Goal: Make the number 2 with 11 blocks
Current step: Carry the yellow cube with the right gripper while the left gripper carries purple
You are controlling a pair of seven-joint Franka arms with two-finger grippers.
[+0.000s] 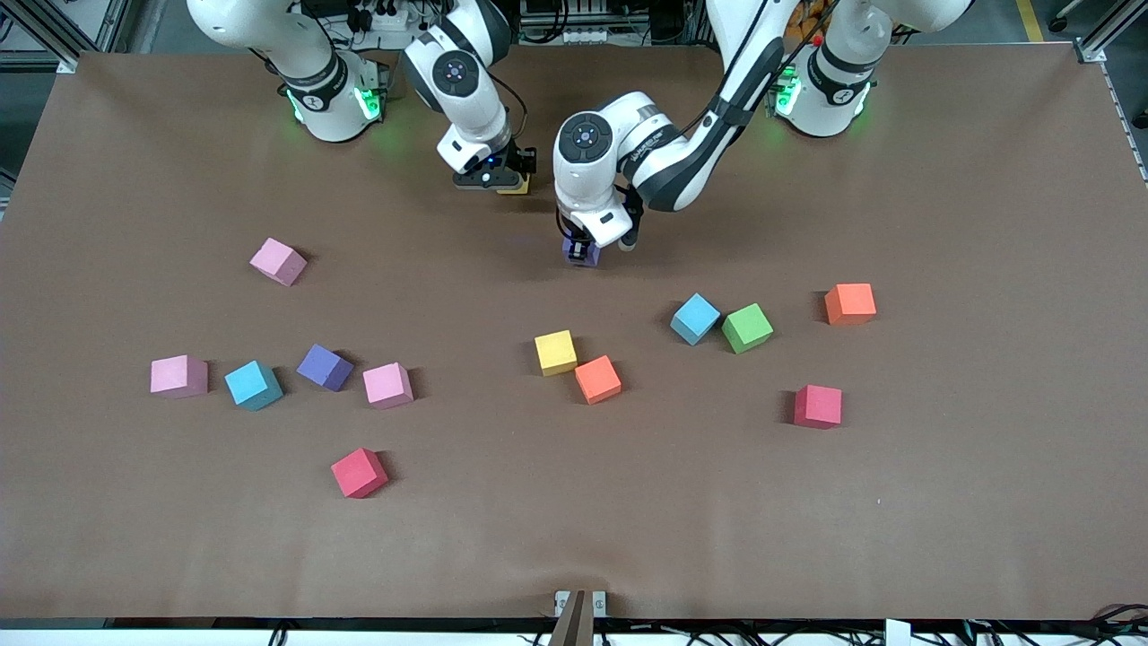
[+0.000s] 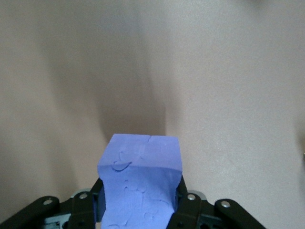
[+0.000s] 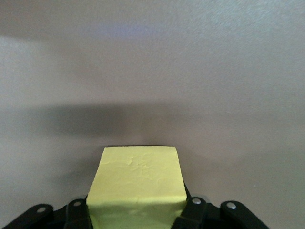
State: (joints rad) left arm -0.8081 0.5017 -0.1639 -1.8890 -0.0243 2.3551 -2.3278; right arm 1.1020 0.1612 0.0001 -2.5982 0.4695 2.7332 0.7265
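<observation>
My left gripper [image 1: 581,249] is shut on a purple block [image 1: 585,255] low over the middle of the table; the left wrist view shows the purple block [image 2: 140,181] pinched between the black fingers [image 2: 185,202]. My right gripper [image 1: 493,182] is shut on a yellow block [image 1: 516,188] close to the table near the robots' bases, and the yellow block [image 3: 137,186] shows at the bottom middle of the right wrist view. Loose blocks lie scattered nearer the camera. The number 2 is not in view.
Toward the right arm's end lie pink [image 1: 278,261], pink [image 1: 178,376], light blue [image 1: 253,385], purple [image 1: 325,367], pink [image 1: 388,385] and red [image 1: 360,473] cubes. Yellow [image 1: 556,353] and orange [image 1: 598,379] touch mid-table. Light blue [image 1: 695,318], green [image 1: 747,327], orange [image 1: 850,303] and red [image 1: 818,406] lie toward the left arm's end.
</observation>
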